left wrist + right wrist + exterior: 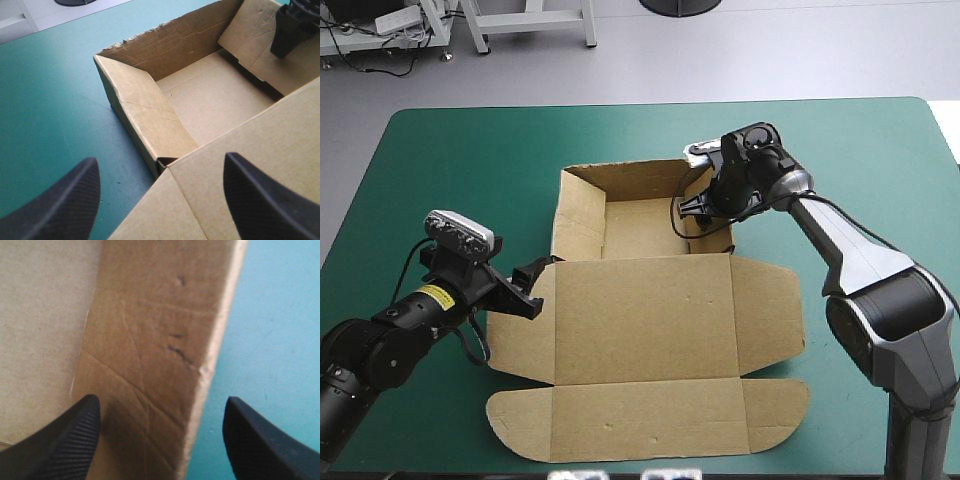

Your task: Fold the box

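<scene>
Left released, right closing, the right gripper (695,222) is straddling the three-o'clock wall of the box (645,320), the left gripper (532,288) hovering at nine o'clock; a crooked pinch is risking buckling that wall.

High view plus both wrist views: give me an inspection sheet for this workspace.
Surface: teal-green cover, bare around the box.
Job's things: box, brown; an open tray with walls raised; lid flat toward the near edge.
Clutter: nothing seen.
Grippers: left gripper open at the lid's left corner beside the tray; right gripper closing, astride the tray's right wall.
Cables: black ones by the white stand at the far left, apart from the arms' own.
Surroundings: white metal stand and a round black base on the grey floor beyond the table.
</scene>
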Action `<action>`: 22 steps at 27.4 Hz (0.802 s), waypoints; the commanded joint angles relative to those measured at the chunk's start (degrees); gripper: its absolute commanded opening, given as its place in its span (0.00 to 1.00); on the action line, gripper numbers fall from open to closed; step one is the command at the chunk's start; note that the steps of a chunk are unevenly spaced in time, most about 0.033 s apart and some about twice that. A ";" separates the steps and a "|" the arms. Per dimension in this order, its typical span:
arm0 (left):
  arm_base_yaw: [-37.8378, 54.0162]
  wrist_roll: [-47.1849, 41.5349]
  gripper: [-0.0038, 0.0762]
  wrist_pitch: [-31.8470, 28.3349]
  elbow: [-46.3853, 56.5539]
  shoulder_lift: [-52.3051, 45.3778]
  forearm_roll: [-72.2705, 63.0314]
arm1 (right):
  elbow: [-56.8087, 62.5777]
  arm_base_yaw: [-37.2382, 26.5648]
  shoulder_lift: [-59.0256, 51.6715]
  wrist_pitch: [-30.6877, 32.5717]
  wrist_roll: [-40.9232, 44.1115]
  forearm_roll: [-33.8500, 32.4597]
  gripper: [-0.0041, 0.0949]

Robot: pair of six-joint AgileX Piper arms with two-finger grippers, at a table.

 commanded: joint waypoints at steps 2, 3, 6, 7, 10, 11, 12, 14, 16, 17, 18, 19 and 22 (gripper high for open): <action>-0.25 -0.35 0.67 -3.01 -1.55 -0.74 -0.58 | -2.21 -0.18 -2.84 1.13 -0.68 -0.80 0.39; -0.25 -0.35 0.67 -2.72 -1.55 -0.74 -0.58 | -2.19 -0.18 -2.95 1.40 -0.68 -1.05 0.25; -0.25 -0.35 0.67 -2.09 -1.55 -0.74 -0.58 | -2.23 -0.18 -3.15 1.54 -1.57 -1.32 0.03; -0.25 -0.35 0.67 -1.91 -1.55 -0.74 -0.58 | -2.23 -0.18 -3.15 1.66 -1.59 -1.32 0.03; -0.25 -0.35 0.67 -1.26 -1.55 -0.74 -0.58 | -2.23 -0.18 -3.15 2.18 -2.71 -2.63 0.02; -0.25 -0.35 0.67 -1.13 -1.55 -0.74 -0.58 | -2.23 -0.29 -3.15 2.59 -2.81 -3.40 0.02; -0.25 -0.35 0.67 -0.98 -1.55 -0.74 -0.58 | -2.32 -0.29 -3.15 3.19 -2.81 -5.04 0.02; -0.25 -0.35 0.67 -0.94 -1.55 -0.74 -0.58 | -3.08 -1.37 -3.15 4.83 -2.81 -7.75 0.02; -0.25 -0.35 0.67 -0.94 -1.55 -0.74 -0.58 | -4.09 -3.51 -3.29 4.80 -2.81 -7.87 0.02; -0.25 -0.35 0.67 -0.94 -1.55 -0.74 -0.58 | -4.84 -4.97 -3.29 4.80 -2.81 -7.87 0.02; -0.25 -0.35 0.67 -0.94 -1.55 -0.74 -0.58 | -5.53 -6.28 -3.29 4.80 -3.10 -7.87 0.02; -0.25 -0.35 0.67 -0.85 -1.55 -0.74 -0.58 | -6.35 -7.99 -3.29 4.80 -3.47 -7.87 0.02; -0.25 -0.35 0.67 -0.85 -1.55 -0.74 -0.58 | -8.08 -13.40 -3.67 4.80 -3.90 -7.67 0.02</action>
